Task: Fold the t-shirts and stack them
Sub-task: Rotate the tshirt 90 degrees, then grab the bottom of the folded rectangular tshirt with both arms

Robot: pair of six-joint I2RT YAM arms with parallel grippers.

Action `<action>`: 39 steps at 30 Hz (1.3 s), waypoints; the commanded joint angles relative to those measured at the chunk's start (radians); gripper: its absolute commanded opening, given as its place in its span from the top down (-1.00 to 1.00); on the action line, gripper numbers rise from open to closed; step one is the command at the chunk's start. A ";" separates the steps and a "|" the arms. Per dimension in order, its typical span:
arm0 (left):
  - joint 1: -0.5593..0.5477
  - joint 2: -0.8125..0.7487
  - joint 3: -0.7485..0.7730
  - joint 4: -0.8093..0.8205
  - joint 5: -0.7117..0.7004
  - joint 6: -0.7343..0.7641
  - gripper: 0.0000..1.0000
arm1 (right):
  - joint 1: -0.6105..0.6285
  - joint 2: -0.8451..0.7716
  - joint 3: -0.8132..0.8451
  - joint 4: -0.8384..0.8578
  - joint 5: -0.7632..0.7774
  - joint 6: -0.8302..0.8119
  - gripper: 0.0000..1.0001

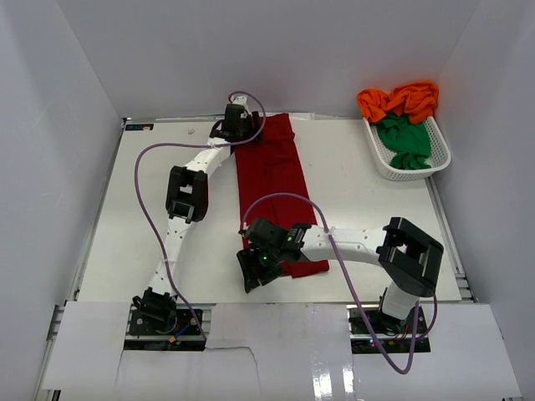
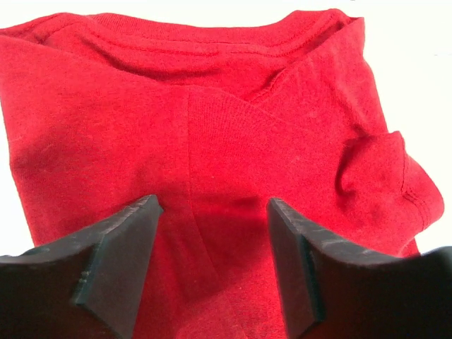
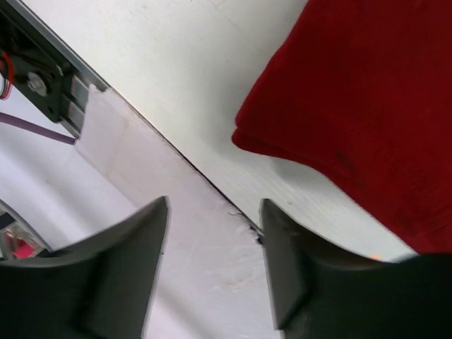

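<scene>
A dark red t-shirt (image 1: 272,167) lies folded into a long strip down the middle of the table, collar at the far end. My left gripper (image 1: 236,125) is open just above its collar end; in the left wrist view the shirt (image 2: 233,120) fills the frame between the open fingers (image 2: 120,247). My right gripper (image 1: 253,271) is open and empty at the shirt's near left corner. In the right wrist view the folded hem (image 3: 353,92) lies beside the gripper (image 3: 214,208), not between the jaws. Orange (image 1: 401,98) and green (image 1: 405,138) t-shirts are heaped in the basket.
The white lattice basket (image 1: 380,159) stands at the back right corner. The table's near edge and a white cover strip (image 3: 176,233) lie under my right gripper. Purple cables loop over both arms. White walls enclose the table on three sides.
</scene>
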 commanded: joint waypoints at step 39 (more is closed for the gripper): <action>-0.299 -1.382 -1.414 -0.393 -0.036 -0.448 -0.96 | -0.719 -0.300 -0.230 -0.202 -0.097 -0.379 -0.09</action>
